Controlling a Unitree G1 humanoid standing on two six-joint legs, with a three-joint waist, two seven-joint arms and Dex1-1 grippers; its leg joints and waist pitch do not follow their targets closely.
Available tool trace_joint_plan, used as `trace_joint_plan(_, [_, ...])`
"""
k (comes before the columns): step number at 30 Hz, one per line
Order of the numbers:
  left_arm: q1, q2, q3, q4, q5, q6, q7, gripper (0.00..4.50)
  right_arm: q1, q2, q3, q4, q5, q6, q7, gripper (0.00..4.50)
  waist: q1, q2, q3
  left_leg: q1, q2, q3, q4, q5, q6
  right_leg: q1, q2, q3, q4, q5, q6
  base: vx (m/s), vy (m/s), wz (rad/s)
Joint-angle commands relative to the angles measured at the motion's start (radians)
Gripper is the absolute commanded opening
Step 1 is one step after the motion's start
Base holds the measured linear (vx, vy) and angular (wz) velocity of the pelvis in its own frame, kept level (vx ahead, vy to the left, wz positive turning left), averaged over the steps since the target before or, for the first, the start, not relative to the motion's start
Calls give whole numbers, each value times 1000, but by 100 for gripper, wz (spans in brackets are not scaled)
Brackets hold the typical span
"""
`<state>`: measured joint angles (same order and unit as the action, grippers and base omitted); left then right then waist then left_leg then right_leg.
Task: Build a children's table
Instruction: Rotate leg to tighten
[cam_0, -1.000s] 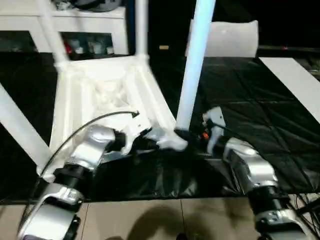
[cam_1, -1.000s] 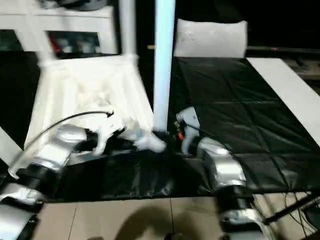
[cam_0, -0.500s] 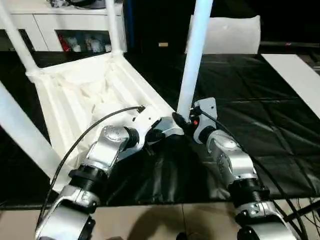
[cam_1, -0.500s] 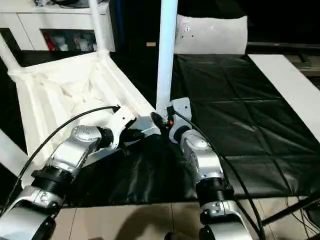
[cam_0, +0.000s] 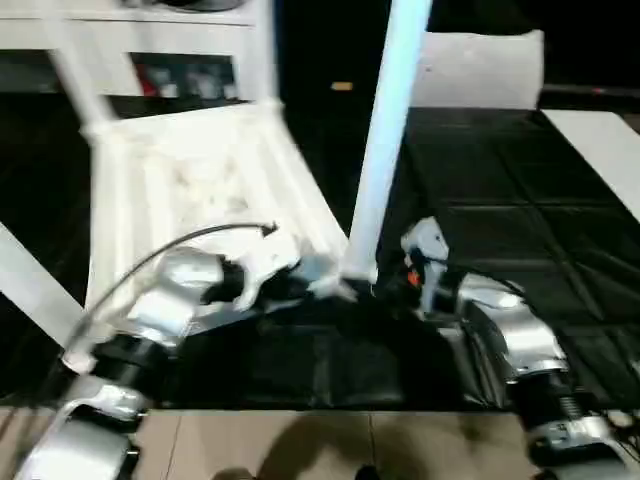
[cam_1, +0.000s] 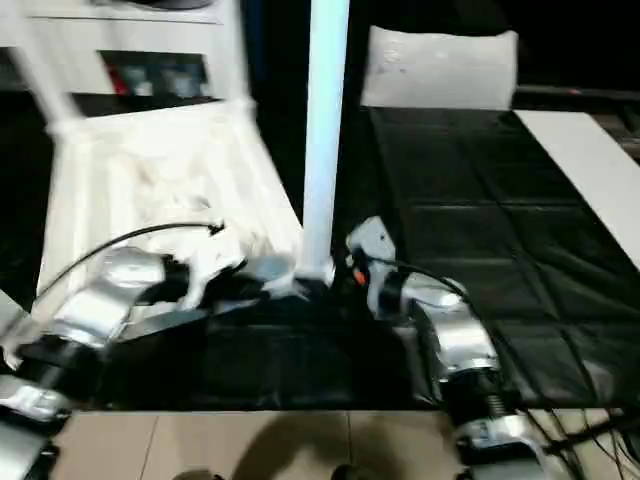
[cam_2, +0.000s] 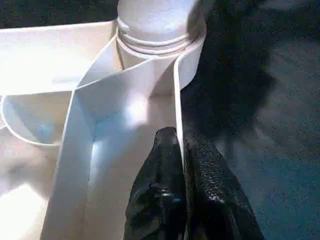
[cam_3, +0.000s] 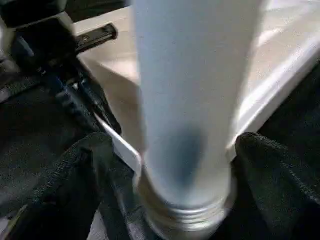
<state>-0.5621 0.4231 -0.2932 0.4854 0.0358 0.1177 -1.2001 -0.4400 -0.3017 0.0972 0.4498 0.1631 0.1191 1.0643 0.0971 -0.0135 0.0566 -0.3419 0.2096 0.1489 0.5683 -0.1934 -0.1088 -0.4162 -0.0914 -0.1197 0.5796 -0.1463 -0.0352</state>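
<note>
The children's table lies upside down on the black cover, its ribbed underside up and its white legs rising from the corner sockets. The near right leg stands in its socket. My left gripper is shut on the thin rim of the table top just beside that socket, one black finger on each side of the wall. From the other side my right gripper is shut on the base of this leg, its black fingers flanking the tube.
Two more legs rise at the far corners, and a fourth slants at the left. Behind stand a white cabinet and a white block. A white board lies at the right. The work table's front edge is just below my forearms.
The view has swung. The table's near corner and both grippers sit about where they did half a second ago, and the top has turned a little. Both holds are unchanged.
</note>
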Motion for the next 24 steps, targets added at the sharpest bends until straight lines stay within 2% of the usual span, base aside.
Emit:
trace_joint_plan(1, [-13,9,-45,-9,-14,-40,-102,0,-16,-32,25,2,18,-19,93,445,3,3,-67,-5,19,17,-57,-146,84,72,-51,55,-55,-246,-189,0,0,0])
trace_joint_plan(5, [-26,38,-73,4,-12,-86,-181,0,-35,-62,48,18,41,-23,214,445,15,3,-71,-7,20,18,-53,-126,96,73,-52,54,-47,-207,-203,0,0,0])
trace_joint_plan(8, [-39,57,-96,24,-3,-126,-234,0,-50,-75,65,28,65,-16,312,445,23,-2,-72,-8,20,18,-52,-126,93,73,-53,54,-46,-225,-200,0,0,0])
trace_joint_plan(11, [-41,68,-110,26,3,-148,-272,0,-62,-82,82,44,66,-20,359,421,31,-4,-72,-7,22,18,-53,-135,82,71,-56,55,-50,-270,-182,0,0,0])
trace_joint_plan(15, [-41,79,-122,24,4,-166,-303,0,-71,-85,98,55,76,-12,409,386,43,-3,-72,-6,22,18,-53,-133,70,68,-55,56,-48,-274,-179,0,0,0])
trace_joint_plan(20, [-35,83,-130,16,0,-173,-318,0,-81,-82,107,69,77,-3,438,364,44,-5,-70,-8,21,17,-52,-151,58,68,-57,56,-50,-310,-168,0,0,0])
trace_joint_plan(21, [-33,85,-135,14,0,-178,-323,0,-88,-81,112,82,74,-4,446,337,44,-6,-69,-8,21,17,-53,-159,56,67,-57,55,-51,-327,-162,0,0,0])
trace_joint_plan(24, [-34,86,-139,17,1,-186,-328,0,-95,-80,116,99,70,-2,450,328,44,-6,-69,-8,20,17,-53,-172,50,67,-58,55,-55,-359,-150,0,0,0])
